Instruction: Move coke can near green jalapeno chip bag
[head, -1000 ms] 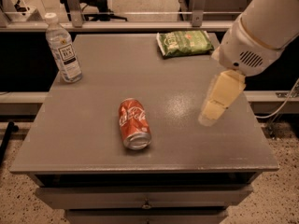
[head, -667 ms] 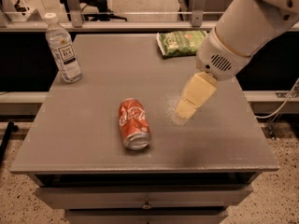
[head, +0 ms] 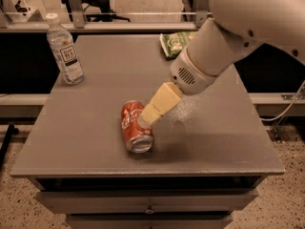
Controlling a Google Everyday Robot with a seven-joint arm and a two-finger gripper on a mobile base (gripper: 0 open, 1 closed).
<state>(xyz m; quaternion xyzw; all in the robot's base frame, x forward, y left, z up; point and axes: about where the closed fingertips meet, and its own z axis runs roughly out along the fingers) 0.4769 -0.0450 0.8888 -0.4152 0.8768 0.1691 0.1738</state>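
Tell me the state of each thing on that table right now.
coke can: lying on its side, front centre.
green jalapeno chip bag: lying flat, far edge, partly hidden.
bottle: upright, capped, far left.
gripper: low, at the coke can's side.

Grey table [head: 86, 128] with drawers [head: 95, 202] underneath. A clear plastic bottle [head: 65, 49] with a white cap and label stands upright at the back-left corner, well apart from everything else. Speckled floor [head: 19, 209] all around. The gripper [head: 147, 117] is down low over the table's middle-front.
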